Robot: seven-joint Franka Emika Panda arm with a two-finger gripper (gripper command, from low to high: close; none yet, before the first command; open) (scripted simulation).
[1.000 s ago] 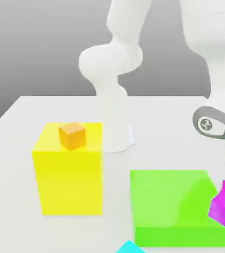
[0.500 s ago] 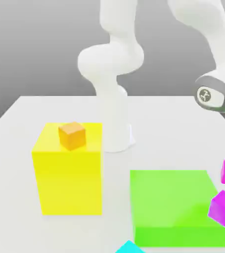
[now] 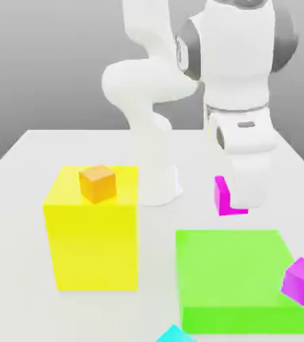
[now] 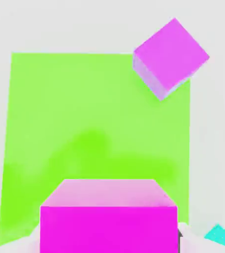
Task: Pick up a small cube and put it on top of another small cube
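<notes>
though pale, table (image 3: 21, 167) (grey backdrop)

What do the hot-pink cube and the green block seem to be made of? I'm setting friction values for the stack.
Hot-pink cube: one flat, matte colour with sharp edges and no grain, perhaps plastic; a simulator's render leaves it open. Green block: the same plain finish, with only soft shading on top.

The arm (image 3: 238, 100) holds the pink cube (image 3: 225, 196) up in the middle right, above the green block (image 3: 234, 277).
</notes>
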